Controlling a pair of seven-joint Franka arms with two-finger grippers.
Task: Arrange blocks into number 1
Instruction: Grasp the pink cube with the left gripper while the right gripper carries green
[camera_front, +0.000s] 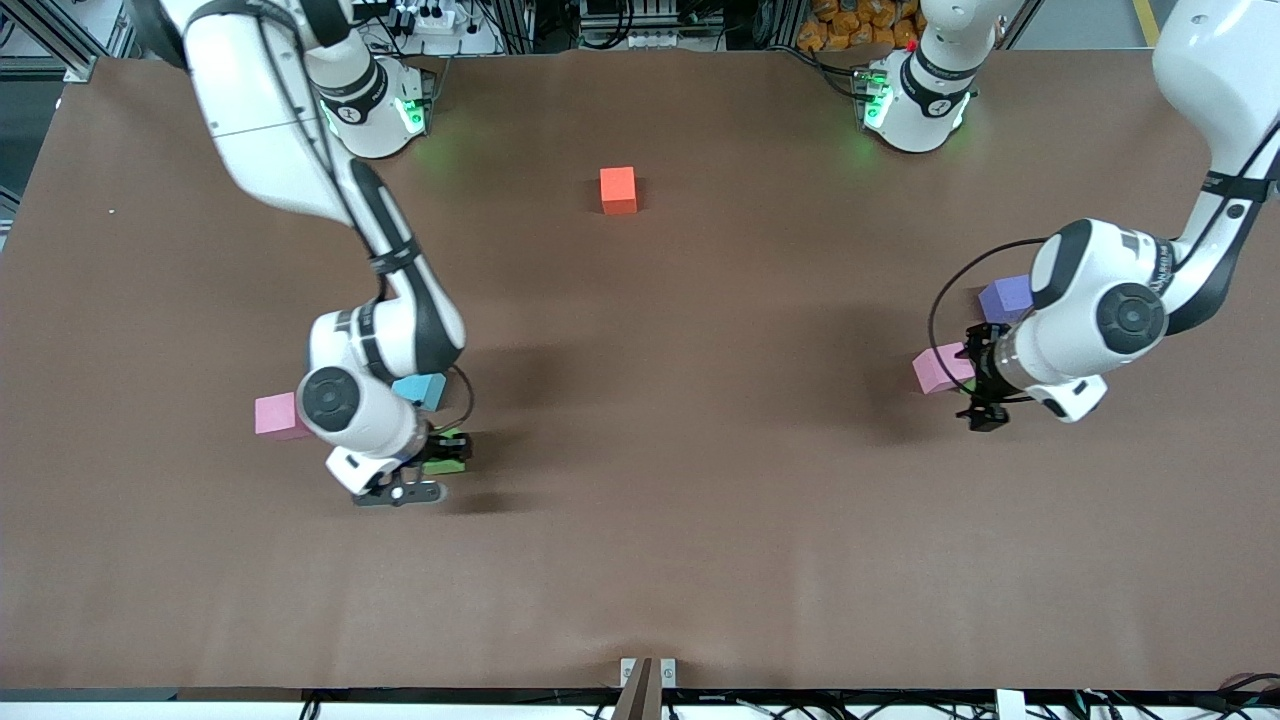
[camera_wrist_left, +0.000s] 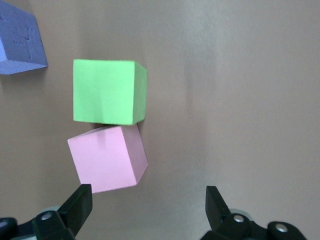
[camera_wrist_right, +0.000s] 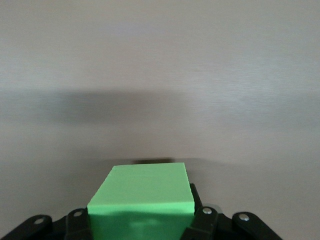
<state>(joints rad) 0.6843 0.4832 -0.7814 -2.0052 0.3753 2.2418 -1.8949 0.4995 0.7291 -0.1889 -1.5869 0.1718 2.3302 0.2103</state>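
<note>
Right fingers (camera_wrist_right: 142, 220) clamped on a green block (camera_wrist_right: 142, 197); pick-up step in hand.

The block sits low over the surface (camera_front: 700, 520) toward the right arm's end, with a blue block (camera_front: 422, 388) and pink block (camera_front: 277, 415) close by; next comes lifting it toward the orange block (camera_front: 618, 189), I judge. The right arm is bent low, wrist angled down. Left fingers (camera_wrist_left: 147, 212) hang open, waiting above a pink block (camera_wrist_left: 107, 159) touching another green one (camera_wrist_left: 109, 91), purple block (camera_wrist_left: 20, 40) near.

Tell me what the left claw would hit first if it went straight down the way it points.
Probably bare table. The left claw is open, and the pink block sits just off one finger's line; depth is unclear, so that finger might clip it.
</note>
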